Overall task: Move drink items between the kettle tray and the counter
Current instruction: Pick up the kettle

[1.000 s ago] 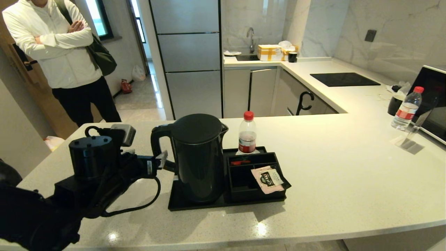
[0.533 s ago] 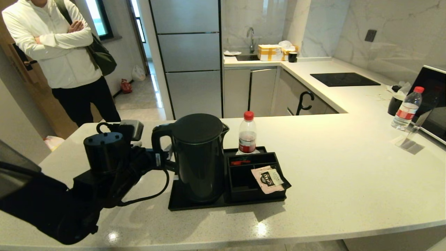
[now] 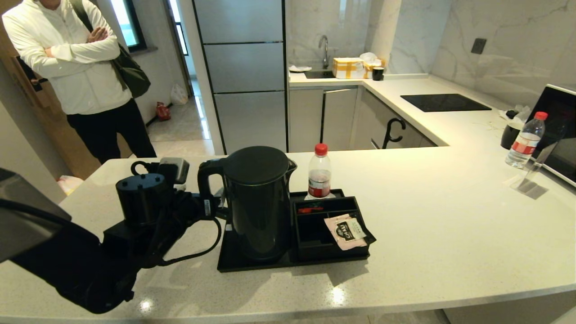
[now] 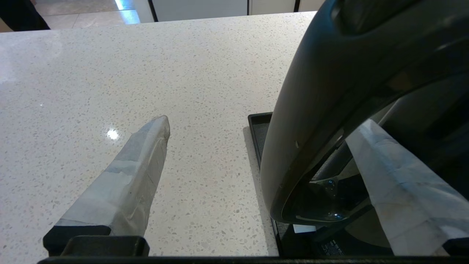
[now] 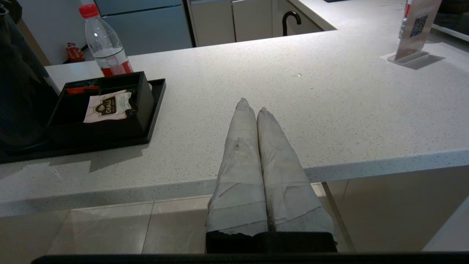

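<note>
The wide-open left gripper (image 4: 256, 146) has been advanced since a second ago so the loop handle of the tall matte-black electric kettle (image 3: 258, 202), seated on the flat black kettle tray (image 3: 252, 263), is straddled unclamped, a lift being judged next, with the shut right gripper (image 5: 254, 106) parked at the pale speckled stone counter (image 3: 450, 216).

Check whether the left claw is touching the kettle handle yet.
Cannot tell. In the left wrist view the left claw is open astride the kettle handle: one finger stands clear, the other sits inside the loop, contact unclear.
</note>
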Controlling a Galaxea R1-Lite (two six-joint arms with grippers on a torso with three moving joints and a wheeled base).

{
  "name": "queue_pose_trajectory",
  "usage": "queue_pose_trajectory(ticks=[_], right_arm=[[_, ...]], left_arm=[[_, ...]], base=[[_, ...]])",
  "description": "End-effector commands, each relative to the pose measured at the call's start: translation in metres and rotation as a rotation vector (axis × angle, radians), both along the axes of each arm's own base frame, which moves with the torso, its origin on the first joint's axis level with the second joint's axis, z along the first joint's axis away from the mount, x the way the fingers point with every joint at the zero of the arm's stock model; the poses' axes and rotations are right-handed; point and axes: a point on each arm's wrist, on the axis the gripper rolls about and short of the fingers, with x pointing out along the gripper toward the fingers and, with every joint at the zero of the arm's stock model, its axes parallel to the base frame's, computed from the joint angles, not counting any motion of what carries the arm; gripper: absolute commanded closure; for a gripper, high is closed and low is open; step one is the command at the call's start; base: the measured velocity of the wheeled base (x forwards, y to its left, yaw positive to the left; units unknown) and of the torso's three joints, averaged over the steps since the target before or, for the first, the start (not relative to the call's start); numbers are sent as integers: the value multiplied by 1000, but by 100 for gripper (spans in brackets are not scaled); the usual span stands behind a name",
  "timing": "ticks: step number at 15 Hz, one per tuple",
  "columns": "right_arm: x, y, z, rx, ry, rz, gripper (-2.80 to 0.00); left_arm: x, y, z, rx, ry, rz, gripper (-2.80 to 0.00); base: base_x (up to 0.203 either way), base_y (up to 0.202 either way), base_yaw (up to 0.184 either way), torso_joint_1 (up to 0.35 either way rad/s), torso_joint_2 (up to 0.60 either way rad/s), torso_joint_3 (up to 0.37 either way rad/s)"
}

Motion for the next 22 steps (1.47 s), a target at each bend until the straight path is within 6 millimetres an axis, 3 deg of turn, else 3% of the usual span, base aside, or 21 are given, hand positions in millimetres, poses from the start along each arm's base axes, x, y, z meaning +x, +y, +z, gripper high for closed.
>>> queue_pose_trajectory(ticks=[1,9,22], right_arm=[[3,0,-9,0,33,0,0],[3,0,-9,0,33,0,0],[3,0,-9,0,33,0,0]], left_arm=[[2,1,0,-2,-5,5,-280],[15,12,-1,6,-16,41,-280],[29,8,-1,20,-38,24,-280]], base=[[0,0,0,0,0,0],[0,0,0,0,0,0],[0,0,0,0,0,0]])
